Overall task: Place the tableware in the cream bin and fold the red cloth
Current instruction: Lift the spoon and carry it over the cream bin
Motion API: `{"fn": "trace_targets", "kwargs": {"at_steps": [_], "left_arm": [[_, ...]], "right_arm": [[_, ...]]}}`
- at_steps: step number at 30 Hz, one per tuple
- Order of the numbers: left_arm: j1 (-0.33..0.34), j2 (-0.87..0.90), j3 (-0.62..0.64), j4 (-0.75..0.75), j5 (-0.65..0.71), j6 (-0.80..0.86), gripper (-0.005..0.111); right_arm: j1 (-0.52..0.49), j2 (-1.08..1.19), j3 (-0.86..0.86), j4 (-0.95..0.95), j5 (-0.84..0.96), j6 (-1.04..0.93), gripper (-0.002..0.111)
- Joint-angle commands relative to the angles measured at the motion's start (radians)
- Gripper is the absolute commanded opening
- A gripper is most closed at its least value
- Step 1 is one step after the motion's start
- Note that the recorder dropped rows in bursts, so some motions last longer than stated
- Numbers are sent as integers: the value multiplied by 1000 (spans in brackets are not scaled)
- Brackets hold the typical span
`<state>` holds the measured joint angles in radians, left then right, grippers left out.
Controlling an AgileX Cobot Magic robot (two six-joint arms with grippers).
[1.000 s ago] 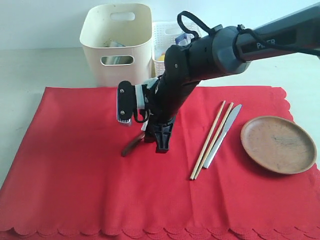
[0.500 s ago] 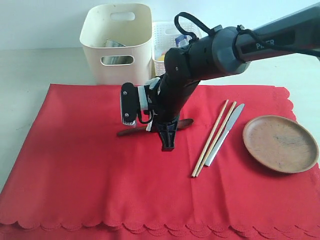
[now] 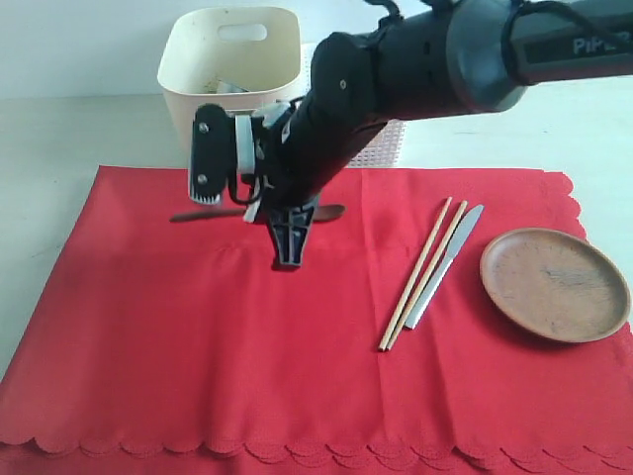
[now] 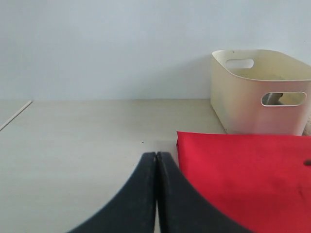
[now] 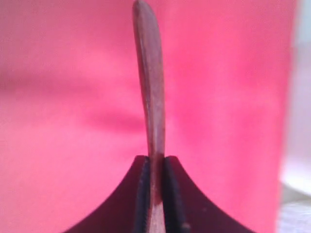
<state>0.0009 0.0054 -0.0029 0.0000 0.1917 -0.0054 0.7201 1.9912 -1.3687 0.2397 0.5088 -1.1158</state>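
Note:
My right gripper [image 3: 287, 247] reaches across the red cloth [image 3: 148, 327] and is shut on the brown wooden spoon [image 3: 198, 214], which hangs level above the cloth, just in front of the cream bin [image 3: 188, 84]. In the right wrist view the spoon [image 5: 150, 87] sticks out from between the fingertips of the right gripper [image 5: 155, 162]. The chopsticks [image 3: 415, 277], the metal knife [image 3: 443, 265] and the wooden plate [image 3: 554, 285] lie on the cloth's right part. My left gripper [image 4: 156, 155] is shut on nothing over bare table, beside the cloth's corner [image 4: 243, 165] and short of the bin [image 4: 243, 97].
A white perforated basket [image 3: 384, 143] stands right of the cream bin, mostly hidden by my right arm. Something metallic [image 3: 227, 87] shows inside the bin. The cloth's scalloped front edge [image 3: 297, 450] runs along the near side.
My right gripper has risen and moved left and back toward the cream bin, carrying the spoon. The spoon went from slanting on the cloth to hanging level above it.

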Motion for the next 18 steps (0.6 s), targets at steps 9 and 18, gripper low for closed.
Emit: {"fn": "trace_targets", "kwargs": {"at_steps": [9,18], "left_arm": [[2,-5,3,0,-4,-6,2],[2,-5,3,0,-5,-6,2]], "right_arm": [[1,-57,4,190,-639,3,0],[1,29,4,-73,-1116,564,0]]}}
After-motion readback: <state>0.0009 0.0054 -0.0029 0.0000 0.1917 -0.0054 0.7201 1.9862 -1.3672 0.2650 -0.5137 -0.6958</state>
